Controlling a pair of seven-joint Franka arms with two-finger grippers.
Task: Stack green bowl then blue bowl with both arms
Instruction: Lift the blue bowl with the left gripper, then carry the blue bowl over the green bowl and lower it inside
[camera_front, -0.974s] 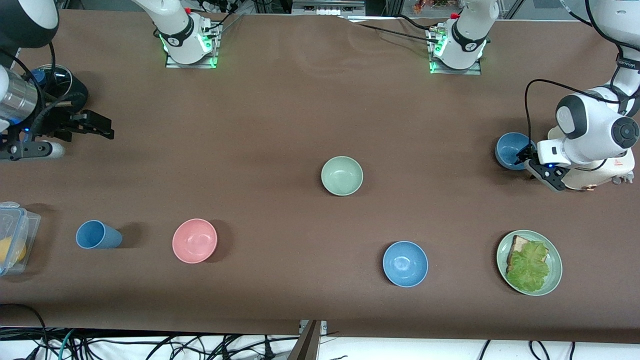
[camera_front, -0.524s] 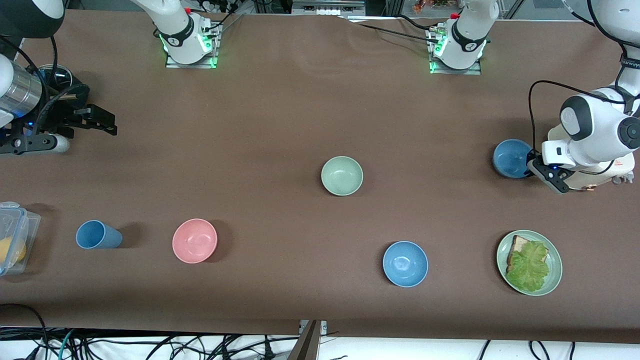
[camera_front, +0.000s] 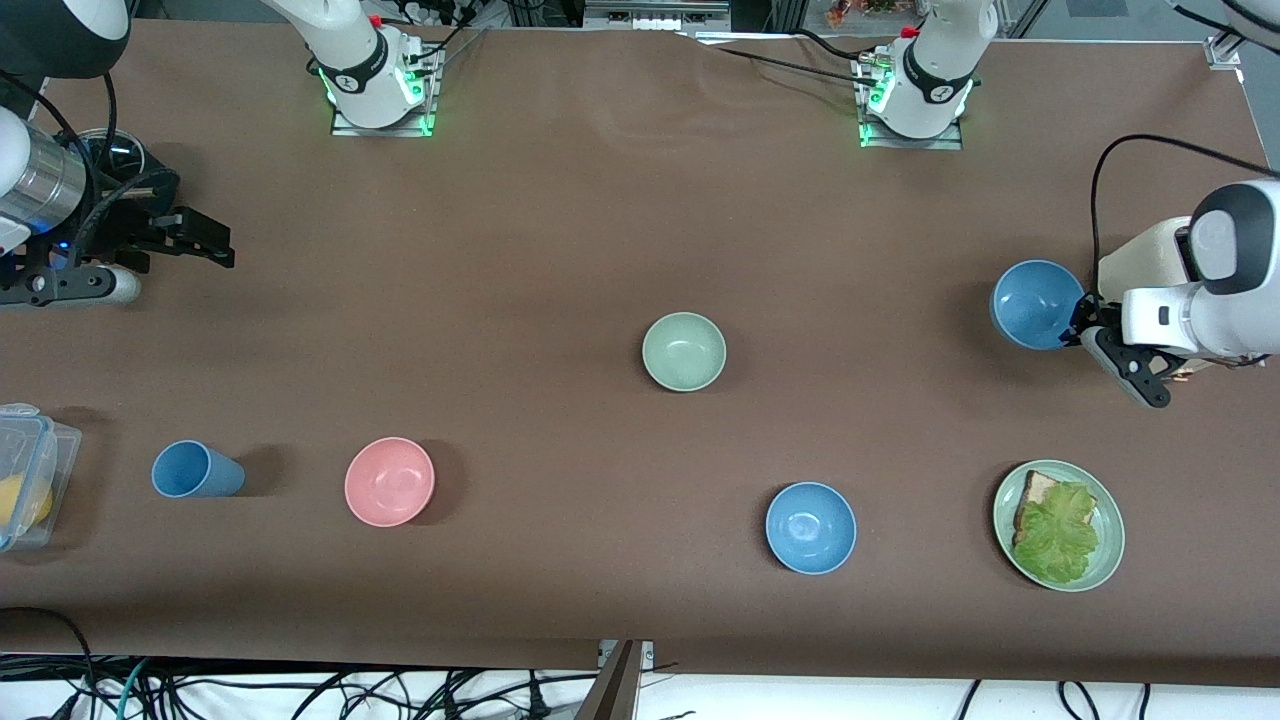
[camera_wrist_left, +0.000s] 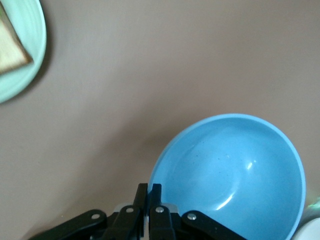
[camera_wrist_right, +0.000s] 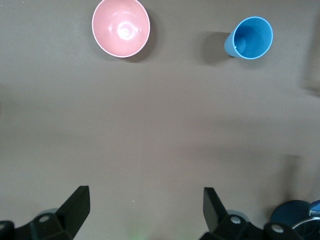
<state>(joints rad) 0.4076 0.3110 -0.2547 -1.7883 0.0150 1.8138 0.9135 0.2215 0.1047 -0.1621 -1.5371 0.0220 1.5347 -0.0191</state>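
The pale green bowl (camera_front: 684, 351) sits upright in the middle of the table. My left gripper (camera_front: 1082, 325) (camera_wrist_left: 148, 189) is shut on the rim of a blue bowl (camera_front: 1036, 303) (camera_wrist_left: 235, 175) at the left arm's end of the table, with the bowl tipped and raised off the cloth. A second blue bowl (camera_front: 810, 527) rests nearer the front camera than the green one. My right gripper (camera_front: 205, 245) (camera_wrist_right: 145, 192) hangs open over bare table at the right arm's end, holding nothing.
A pink bowl (camera_front: 389, 481) (camera_wrist_right: 121, 27) and a blue cup (camera_front: 195, 470) (camera_wrist_right: 250, 37) stand toward the right arm's end. A green plate (camera_front: 1113, 510) (camera_wrist_left: 25, 55) carries bread and lettuce. A clear container (camera_front: 25, 475) sits at the table's edge. A white object (camera_front: 1140, 260) is beside the left gripper.
My left gripper has shut on the blue bowl's rim and lifted it, tipping it. The left arm's wrist has swung outward. The right arm has barely moved.
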